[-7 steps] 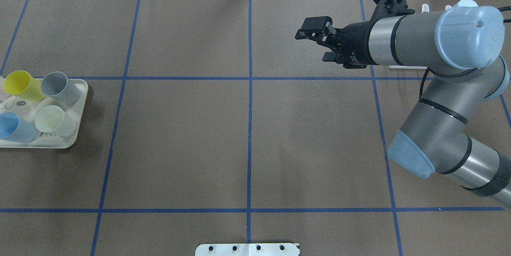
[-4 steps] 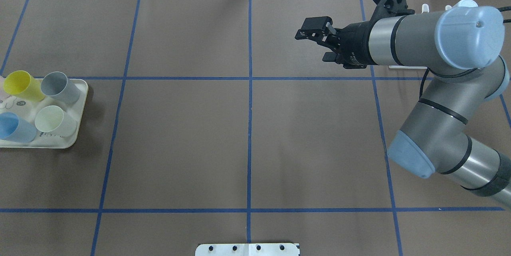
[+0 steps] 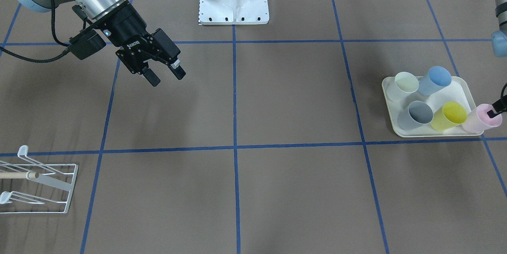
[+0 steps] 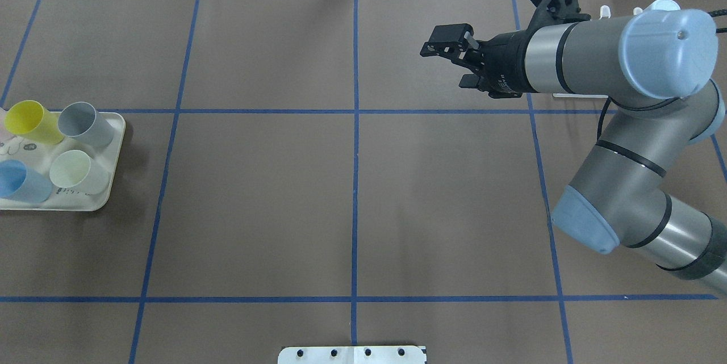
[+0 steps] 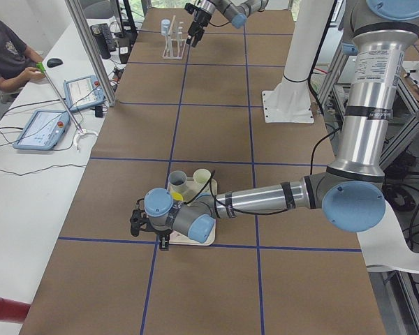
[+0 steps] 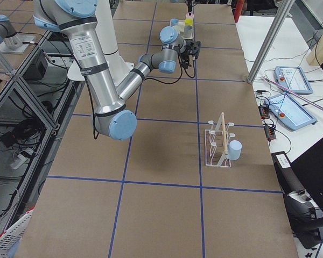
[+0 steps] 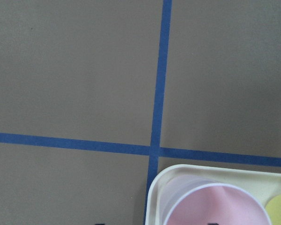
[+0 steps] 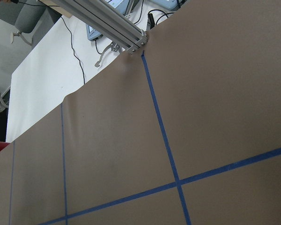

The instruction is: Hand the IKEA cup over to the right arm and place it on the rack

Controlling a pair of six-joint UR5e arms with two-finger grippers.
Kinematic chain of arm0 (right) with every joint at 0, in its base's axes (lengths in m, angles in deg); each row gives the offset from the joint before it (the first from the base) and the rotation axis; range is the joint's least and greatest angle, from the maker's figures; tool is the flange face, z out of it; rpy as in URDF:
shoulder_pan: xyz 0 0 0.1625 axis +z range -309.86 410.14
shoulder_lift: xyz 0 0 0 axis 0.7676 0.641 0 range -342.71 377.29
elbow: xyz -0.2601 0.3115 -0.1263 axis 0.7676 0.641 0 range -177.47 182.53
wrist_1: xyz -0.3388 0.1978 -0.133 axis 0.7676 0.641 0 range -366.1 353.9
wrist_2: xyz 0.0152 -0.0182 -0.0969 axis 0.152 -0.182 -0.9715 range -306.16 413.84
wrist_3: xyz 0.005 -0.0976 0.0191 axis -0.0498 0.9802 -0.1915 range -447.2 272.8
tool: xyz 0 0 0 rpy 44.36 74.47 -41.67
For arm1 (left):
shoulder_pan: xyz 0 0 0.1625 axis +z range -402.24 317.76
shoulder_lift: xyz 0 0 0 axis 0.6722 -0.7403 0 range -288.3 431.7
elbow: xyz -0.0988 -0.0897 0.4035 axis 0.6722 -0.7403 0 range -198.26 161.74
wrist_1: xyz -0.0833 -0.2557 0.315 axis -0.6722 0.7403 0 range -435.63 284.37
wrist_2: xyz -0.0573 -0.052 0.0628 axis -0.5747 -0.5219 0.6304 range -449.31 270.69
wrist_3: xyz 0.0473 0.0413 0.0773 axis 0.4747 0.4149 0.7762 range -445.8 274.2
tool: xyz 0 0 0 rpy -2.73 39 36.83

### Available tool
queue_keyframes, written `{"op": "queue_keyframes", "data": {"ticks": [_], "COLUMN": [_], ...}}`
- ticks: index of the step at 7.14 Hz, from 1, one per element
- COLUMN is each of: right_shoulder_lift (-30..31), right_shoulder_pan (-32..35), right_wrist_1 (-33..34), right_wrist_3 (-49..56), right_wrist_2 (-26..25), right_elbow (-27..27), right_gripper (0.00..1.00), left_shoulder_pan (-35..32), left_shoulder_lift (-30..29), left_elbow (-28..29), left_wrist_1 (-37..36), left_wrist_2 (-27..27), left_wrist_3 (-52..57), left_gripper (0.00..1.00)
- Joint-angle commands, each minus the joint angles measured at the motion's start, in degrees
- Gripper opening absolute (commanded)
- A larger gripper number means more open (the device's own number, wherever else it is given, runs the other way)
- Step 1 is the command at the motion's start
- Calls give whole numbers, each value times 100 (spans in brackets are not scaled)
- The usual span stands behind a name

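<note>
Several IKEA cups stand on a cream tray [image 3: 400, 132]: pale green [image 3: 406, 83], blue [image 3: 435, 79], grey [image 3: 416, 114], yellow [image 3: 449, 115] and pink [image 3: 477, 124]. My left gripper [image 3: 495, 113] is at the pink cup [image 7: 215, 206], open, with one finger inside the rim and one outside. My right gripper [image 3: 164, 75] hangs open and empty above the table, also in the overhead view [image 4: 448, 60]. The white wire rack [image 3: 43, 184] stands beyond the right arm. In the right exterior view the rack [image 6: 218, 141] carries a light blue cup [image 6: 235, 149].
The robot's white base plate [image 3: 233, 4] is at the table's middle edge. Blue tape lines grid the brown table cover. An operator sits by tablets on the side desk [image 5: 52, 125] in the left exterior view.
In the overhead view the yellow cup is still in the same place on the tray. The right arm and gripper have not moved.
</note>
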Motion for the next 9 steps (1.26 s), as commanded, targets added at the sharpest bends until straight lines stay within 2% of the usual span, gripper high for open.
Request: {"op": "queue_keyframes", "data": {"ticks": [1,2,3,4,5,7,9], "right_shoulder_lift": [0,0,0,0,0,9,27], "right_shoulder_pan": [0,0,0,0,0,0,0], "right_wrist_1": [0,0,0,0,0,0,0], "right_wrist_3": [2,-7,-7,-7,-7,-7,-24], "right_wrist_2": [0,0,0,0,0,0,0], "right_elbow": [2,-6,-15,-7,-15,-6,-24], "right_gripper": [99,99,99,99,99,99,99], "left_shoulder_pan": [61,61,61,61,61,-17,-655], "left_shoulder_lift": [-3,6,6,6,6,6,-3], "left_elbow": [0,0,17,8,8,-105,-568], "left_wrist_1": [-1,-1,-9,-1,-9,-53,-708], "left_wrist_2": [-18,-18,-9,-9,-9,-44,-299], "left_wrist_3": [0,0,0,9,0,0,9], "left_gripper": [64,51,33,6,0,0,0]}}
